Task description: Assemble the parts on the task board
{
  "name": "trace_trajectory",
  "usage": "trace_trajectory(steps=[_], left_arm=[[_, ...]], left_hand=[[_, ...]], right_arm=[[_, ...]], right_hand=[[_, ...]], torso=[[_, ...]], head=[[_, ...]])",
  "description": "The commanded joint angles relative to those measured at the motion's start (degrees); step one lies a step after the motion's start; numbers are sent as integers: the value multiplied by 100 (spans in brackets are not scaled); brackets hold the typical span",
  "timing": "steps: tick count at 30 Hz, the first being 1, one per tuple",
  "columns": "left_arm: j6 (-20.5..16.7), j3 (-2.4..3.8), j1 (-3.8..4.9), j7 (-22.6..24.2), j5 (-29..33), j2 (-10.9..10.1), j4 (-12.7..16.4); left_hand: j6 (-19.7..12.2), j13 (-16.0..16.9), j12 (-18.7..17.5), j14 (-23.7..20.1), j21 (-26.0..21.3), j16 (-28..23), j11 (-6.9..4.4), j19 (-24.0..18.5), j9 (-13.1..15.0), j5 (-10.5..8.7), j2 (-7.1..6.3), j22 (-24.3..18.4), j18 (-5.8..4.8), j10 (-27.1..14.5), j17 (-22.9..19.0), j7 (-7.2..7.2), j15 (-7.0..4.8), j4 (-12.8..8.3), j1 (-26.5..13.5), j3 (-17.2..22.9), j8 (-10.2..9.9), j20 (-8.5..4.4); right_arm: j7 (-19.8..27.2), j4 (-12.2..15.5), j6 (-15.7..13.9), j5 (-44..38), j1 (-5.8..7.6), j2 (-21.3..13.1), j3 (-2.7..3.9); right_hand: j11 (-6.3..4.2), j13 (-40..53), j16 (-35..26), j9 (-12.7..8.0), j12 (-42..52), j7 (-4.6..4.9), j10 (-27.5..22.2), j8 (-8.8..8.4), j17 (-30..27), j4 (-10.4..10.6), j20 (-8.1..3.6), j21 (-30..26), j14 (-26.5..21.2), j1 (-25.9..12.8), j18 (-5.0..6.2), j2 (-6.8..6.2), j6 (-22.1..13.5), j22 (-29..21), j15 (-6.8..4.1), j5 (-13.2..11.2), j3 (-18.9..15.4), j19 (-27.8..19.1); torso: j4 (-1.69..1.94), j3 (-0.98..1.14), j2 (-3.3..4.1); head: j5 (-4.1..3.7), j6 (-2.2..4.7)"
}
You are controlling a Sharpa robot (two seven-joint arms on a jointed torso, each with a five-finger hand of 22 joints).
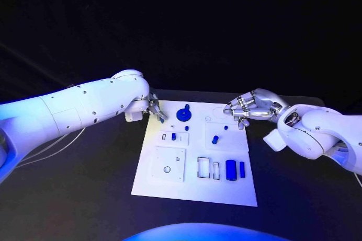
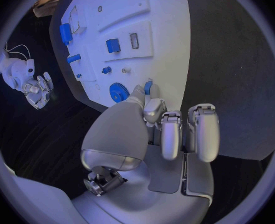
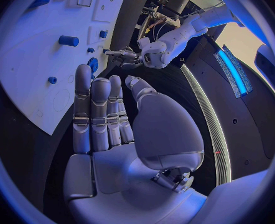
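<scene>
Your task board [image 1: 151, 183] lies flat in the middle of the black desk [image 1: 75, 199], its long side running away from you. On its far end sits a round blue gear [image 1: 184, 114]; nearer the middle stand a small blue block [image 1: 173, 137] in a raised white frame and a short blue peg [image 1: 215, 139]. Near the close end two blue bars [image 1: 235, 169] lie side by side next to empty rectangular slots.

Your left hand [image 1: 153, 108] is at the board's far left corner, just beside the gear. In the left wrist view a small blue part [image 2: 148, 87] shows at the fingertips, right by the gear [image 2: 118, 92]; you cannot tell whether the hand holds that part or merely reaches past it.

Your right hand [image 1: 252, 109] hovers over the board's far right corner, well clear of the gear. Its fingers are loosely curled in the head view, and in the right wrist view they lie straight, side by side, holding nothing [image 3: 103, 114].
</scene>
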Motion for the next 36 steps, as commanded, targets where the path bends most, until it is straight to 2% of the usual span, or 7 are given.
trace_trajectory(steps=[1,7,15,21,25,30,36], left_arm=[[-1,-5,-7,41,197,15,-9],[-10,-8,-7,61,300,11,-18],[-140,-12,-7,99,537,-102,66],[-309,-8,-7,146,874,-321,300],[-418,0,-6,170,1148,-583,641],[-537,3,-6,209,1286,-843,1022],[-630,-3,-36,357,1120,-1109,1461]], left_hand=[[-45,-19,-46,593,-9,32,-11,306,-17,-8,57,819,-71,-35,1505,0,3,-72,152,153,-56,-6],[-61,-51,-88,593,-10,32,-7,306,-60,-7,25,822,-71,-56,1505,7,4,-239,333,517,-98,-7],[-23,-37,-72,593,-6,32,-18,310,-63,-13,-186,837,-73,3,1505,-10,-1,-340,244,1091,-59,0],[-20,-47,-84,593,-5,32,-53,313,-1,-18,-605,847,-74,35,1505,-44,-30,-514,-25,2045,66,-21],[-10,-28,-50,593,-6,32,-69,315,82,-16,-957,854,-74,101,1505,-56,-38,-669,-496,2957,217,-34],[0,35,17,593,-3,32,-79,320,122,-11,-1082,864,-77,161,1505,-81,-55,-787,-673,3252,291,-35],[15,93,81,593,1,32,-98,324,164,-12,-1184,874,-78,224,1505,-97,-68,-926,-858,3557,372,-49]], right_arm=[[36,2,103,-26,-4,7,1],[30,-3,118,-26,-4,11,1],[26,-15,132,-26,-11,18,0],[22,-24,141,-26,-25,20,0],[18,-30,147,-25,-31,16,0],[16,-34,150,-25,-39,18,0],[15,-39,155,-25,-56,23,0]], right_hand=[[0,5,-13,5,28,10,-49,34,5,28,10,39,-50,16,23,39,-45,5,6,-5,2,-40],[0,5,-13,5,28,10,-49,34,5,28,10,39,-50,16,23,39,-45,5,6,-5,2,-40],[-1,9,2,11,29,9,-49,36,20,29,11,42,-47,19,24,42,-46,9,6,-2,4,-42],[-1,9,2,11,29,9,-49,36,20,29,11,42,-47,19,24,42,-46,9,6,-2,4,-42],[-1,9,2,11,29,9,-49,36,20,29,11,42,-47,19,24,42,-46,9,6,-2,4,-42],[-1,9,2,11,29,9,-49,36,20,29,11,42,-47,19,24,42,-46,9,6,-2,4,-42],[-1,9,3,11,29,9,-49,37,20,29,11,42,-47,19,24,43,-47,9,6,-1,4,-42]], torso=[[0,-2,-2],[1,-1,-3],[1,-1,-5],[7,1,-7],[1,-1,-5],[15,2,-7],[7,-3,-1]], head=[[3,-7],[4,-13],[25,-8],[56,-9],[67,-13],[70,-19],[103,-18]])
